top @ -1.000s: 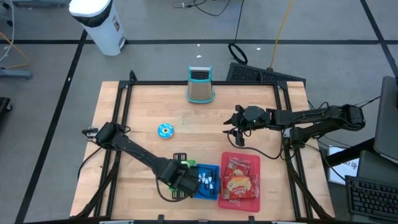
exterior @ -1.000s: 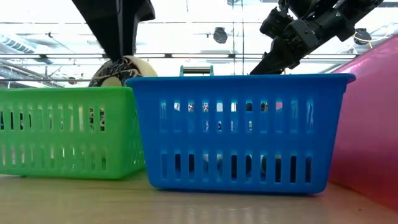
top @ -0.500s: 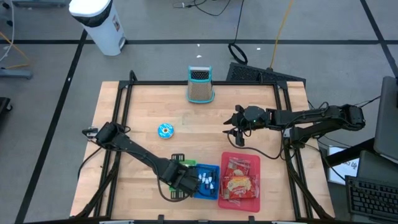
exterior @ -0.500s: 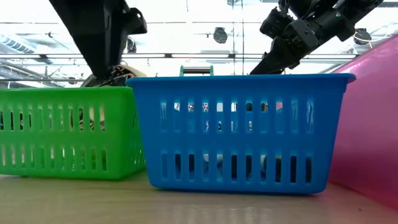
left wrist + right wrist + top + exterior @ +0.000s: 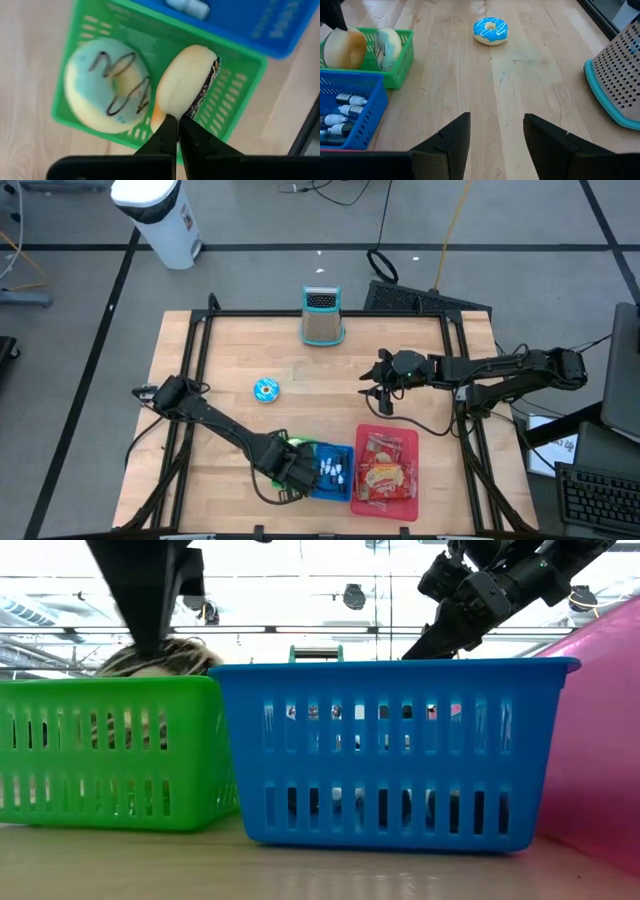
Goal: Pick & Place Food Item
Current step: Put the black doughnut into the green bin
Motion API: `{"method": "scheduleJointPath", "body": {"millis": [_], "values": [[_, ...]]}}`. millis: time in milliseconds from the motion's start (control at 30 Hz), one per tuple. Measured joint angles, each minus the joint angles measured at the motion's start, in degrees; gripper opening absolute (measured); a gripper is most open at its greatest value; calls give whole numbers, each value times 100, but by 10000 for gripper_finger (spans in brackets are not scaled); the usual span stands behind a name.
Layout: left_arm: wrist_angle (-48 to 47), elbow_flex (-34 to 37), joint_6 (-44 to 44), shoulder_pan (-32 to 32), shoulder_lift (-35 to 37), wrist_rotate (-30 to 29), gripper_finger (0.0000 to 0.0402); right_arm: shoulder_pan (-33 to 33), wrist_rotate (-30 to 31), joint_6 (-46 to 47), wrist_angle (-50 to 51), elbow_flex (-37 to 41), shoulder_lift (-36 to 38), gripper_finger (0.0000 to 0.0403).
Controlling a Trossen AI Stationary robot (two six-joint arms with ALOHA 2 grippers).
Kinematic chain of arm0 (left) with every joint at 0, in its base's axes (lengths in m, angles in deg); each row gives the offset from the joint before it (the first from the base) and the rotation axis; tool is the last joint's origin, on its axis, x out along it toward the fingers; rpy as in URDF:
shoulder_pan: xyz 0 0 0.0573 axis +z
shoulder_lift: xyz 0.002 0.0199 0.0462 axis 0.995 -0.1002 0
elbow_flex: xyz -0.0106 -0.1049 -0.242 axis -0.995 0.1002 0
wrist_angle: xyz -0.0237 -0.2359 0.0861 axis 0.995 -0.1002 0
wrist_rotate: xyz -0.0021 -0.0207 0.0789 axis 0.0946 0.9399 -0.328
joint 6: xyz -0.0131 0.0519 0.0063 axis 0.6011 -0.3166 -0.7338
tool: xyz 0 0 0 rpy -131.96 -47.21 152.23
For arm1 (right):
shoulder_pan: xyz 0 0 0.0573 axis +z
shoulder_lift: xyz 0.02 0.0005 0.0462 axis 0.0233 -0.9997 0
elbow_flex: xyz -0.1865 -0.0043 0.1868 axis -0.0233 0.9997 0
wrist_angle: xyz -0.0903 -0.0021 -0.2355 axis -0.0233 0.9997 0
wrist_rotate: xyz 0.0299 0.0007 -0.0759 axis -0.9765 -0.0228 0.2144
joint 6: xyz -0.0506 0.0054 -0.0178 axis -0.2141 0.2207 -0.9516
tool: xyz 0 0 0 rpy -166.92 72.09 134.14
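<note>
A green basket holds two donuts: a pale blue one with dark squiggles and a cream one with a dark layer, which stands on its edge against it. My left gripper points down over this basket, shut, with its tips at the cream donut's rim. In the low view the gripper tapers down onto the donut, which peeks over the basket rim. A blue-frosted donut lies flat on the table. My right gripper hovers open at mid-table. My left gripper comes from above, pointing down. Its shut fingertips meet the cream donut's rim. I cannot tell whether they touch it. The donut stands on edge in the green basket.
A blue basket with small bottles stands right of the green one, and a red basket of snack packets beyond it. A teal-framed grater stands at the far edge. Bare wood lies around the blue-frosted donut.
My left gripper has sunk slightly over the green basket, rolled about its own axis and shut. The cream donut still shows above the basket rim.
</note>
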Motion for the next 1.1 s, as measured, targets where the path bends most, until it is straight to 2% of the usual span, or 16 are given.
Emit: {"method": "scheduleJointPath", "body": {"millis": [367, 633, 900, 1100], "values": [[-61, 0, 2197, 1, 411, -710, 3, 0, 0, 0, -19, 1, 0, 171], [-212, 251, 2824, 140, 374, -711, 2, -2, 0, 18, -42, 1, 0, 171], [102, 572, 3228, 261, 385, -564, 5, -1, 0, 20, -39, 1, 0, 171], [206, 573, 3289, 301, 385, -509, 36, -1, 0, 20, -36, 1, 0, 171]]}}
